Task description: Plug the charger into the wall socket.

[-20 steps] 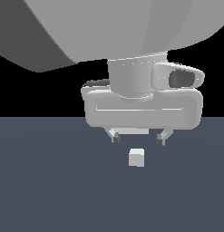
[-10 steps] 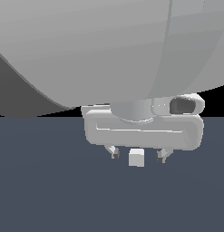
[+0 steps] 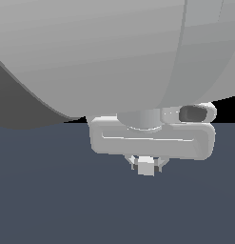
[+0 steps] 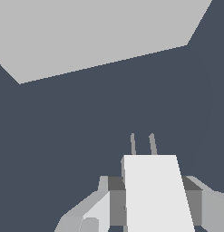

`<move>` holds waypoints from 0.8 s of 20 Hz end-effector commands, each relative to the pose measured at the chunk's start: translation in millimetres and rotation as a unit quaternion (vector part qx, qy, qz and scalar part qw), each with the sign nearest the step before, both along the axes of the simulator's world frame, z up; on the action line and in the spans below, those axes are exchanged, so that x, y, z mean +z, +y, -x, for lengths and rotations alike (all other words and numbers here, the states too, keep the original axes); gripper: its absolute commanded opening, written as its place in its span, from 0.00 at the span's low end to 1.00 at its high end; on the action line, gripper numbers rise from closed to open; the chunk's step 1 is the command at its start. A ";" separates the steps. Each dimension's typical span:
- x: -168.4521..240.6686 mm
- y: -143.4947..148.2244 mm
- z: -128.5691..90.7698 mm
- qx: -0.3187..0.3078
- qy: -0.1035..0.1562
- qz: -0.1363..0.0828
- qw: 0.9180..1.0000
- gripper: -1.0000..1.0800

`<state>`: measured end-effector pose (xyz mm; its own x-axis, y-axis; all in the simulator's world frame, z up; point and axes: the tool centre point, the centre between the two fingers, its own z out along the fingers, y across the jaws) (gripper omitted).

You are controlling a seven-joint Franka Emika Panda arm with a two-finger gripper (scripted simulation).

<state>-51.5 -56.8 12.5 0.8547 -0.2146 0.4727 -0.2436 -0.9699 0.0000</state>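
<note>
The charger (image 3: 146, 166) is a small pale grey-white cube on the dark floor, under my hand. My gripper (image 3: 146, 168) has its two fingers pressed against the cube's sides, shut on it. In the wrist view the charger (image 4: 152, 192) fills the gap between the fingers (image 4: 114, 199), and its two thin prongs (image 4: 133, 144) point away from the hand. The wall socket (image 4: 99, 31) shows in the wrist view as a large flat light-grey panel beyond the prongs, well apart from them; its dots do not show. In the exterior view the socket is hidden.
The arm's big grey link (image 3: 114, 52) fills the upper half of the exterior view. The dark blue-grey floor (image 3: 52, 205) spreads around the hand.
My hand has come down over the charger and the fingers have closed in from wide apart onto the cube's sides. The arm link now fills more of the exterior view.
</note>
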 end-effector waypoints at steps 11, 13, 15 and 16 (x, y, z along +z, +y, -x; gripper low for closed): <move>9.9 -0.5 0.2 0.019 0.000 0.001 1.000 0.00; 15.4 -0.8 0.3 0.029 -0.001 0.001 1.000 0.00; 21.9 -1.3 0.4 0.042 -0.001 0.002 0.999 0.00; 25.5 -1.5 0.4 0.049 -0.001 0.002 0.999 0.00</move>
<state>-52.0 -57.6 32.6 0.8684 -0.1457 0.4739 -0.1665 -0.9860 0.0021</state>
